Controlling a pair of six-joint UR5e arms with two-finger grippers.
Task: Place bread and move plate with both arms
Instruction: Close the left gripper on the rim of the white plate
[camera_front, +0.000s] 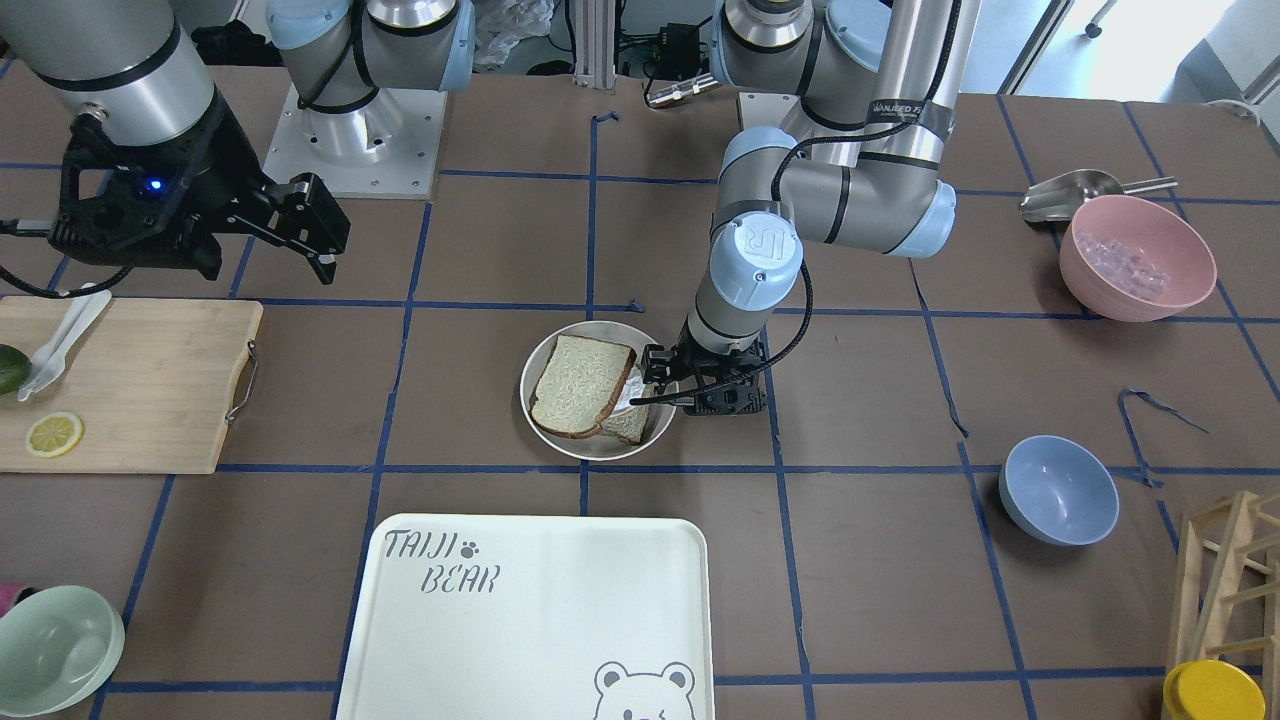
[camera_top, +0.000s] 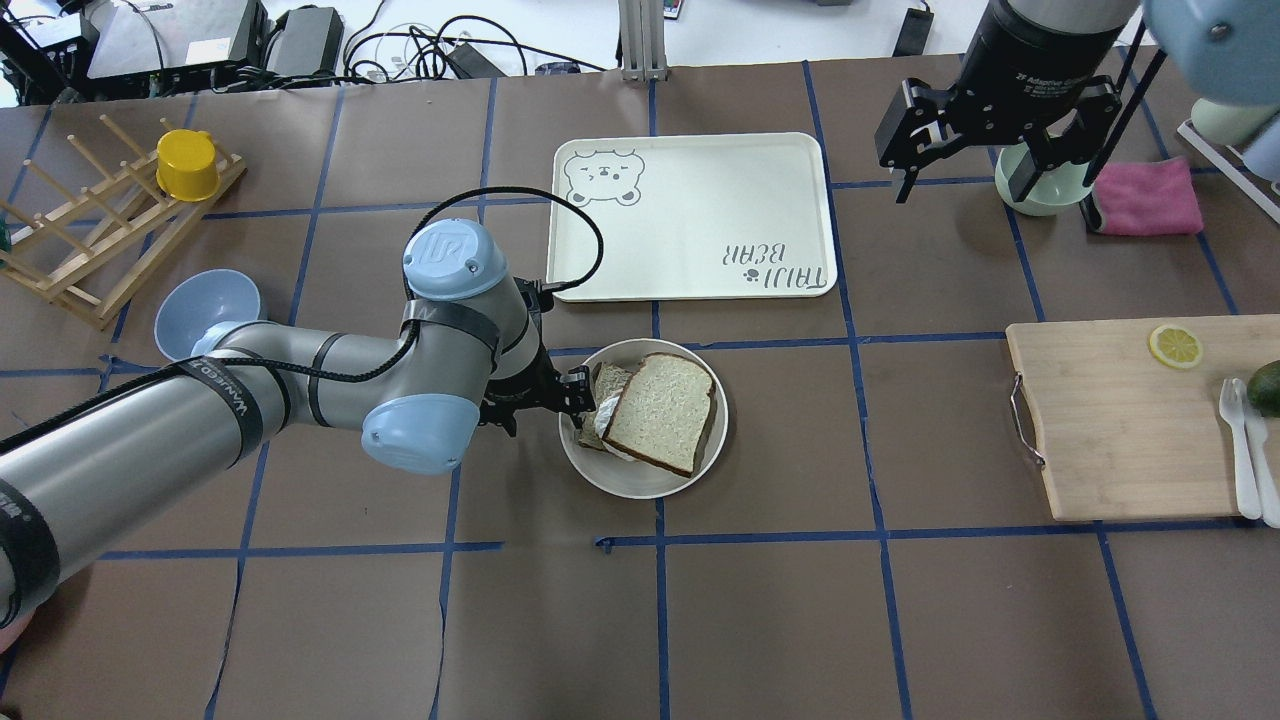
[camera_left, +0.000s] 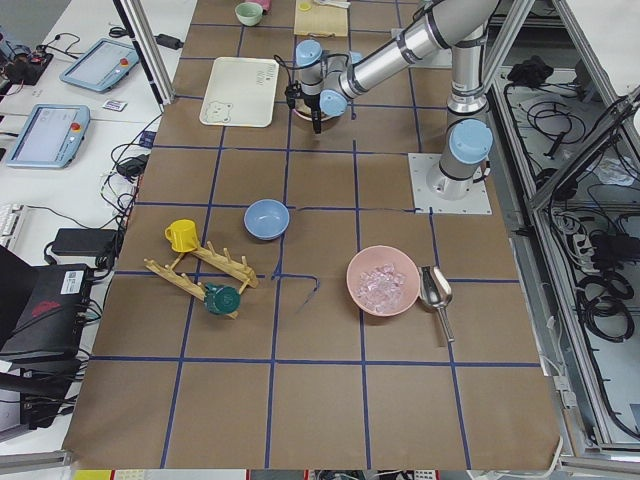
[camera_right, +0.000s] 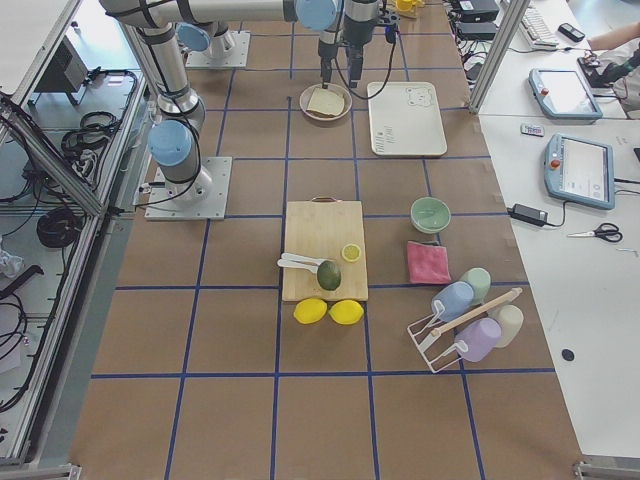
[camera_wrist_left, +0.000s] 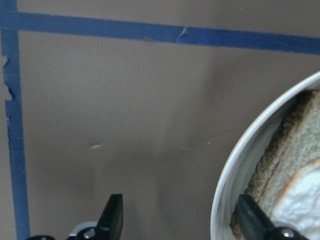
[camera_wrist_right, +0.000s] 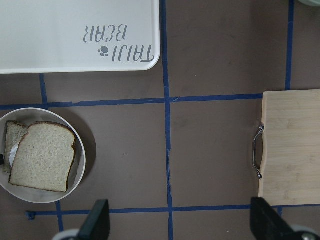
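Observation:
The bread (camera_top: 660, 412) lies on the round cream plate (camera_top: 640, 490), on top of a smaller slice with egg (camera_top: 603, 385). The plate sits at the table's middle, just short of the tray. My left gripper (camera_top: 575, 395) is low at the plate's left rim. In the left wrist view it (camera_wrist_left: 182, 210) is open, with one finger (camera_wrist_left: 112, 215) outside the rim (camera_wrist_left: 225, 190) and the other over the food inside. My right gripper (camera_top: 962, 175) hangs open and empty high over the far right. Its wrist view shows the bread (camera_wrist_right: 42, 162) and the plate (camera_wrist_right: 30, 197).
The TAIJI BEAR tray (camera_top: 700, 215) lies just beyond the plate. A wooden cutting board (camera_top: 1120, 420) with a lemon slice, cutlery and an avocado is at the right. A green bowl (camera_top: 1040, 190) and a pink cloth (camera_top: 1145, 195) sit under the right arm. A blue bowl (camera_top: 205, 310) and a rack (camera_top: 110, 220) are at the left.

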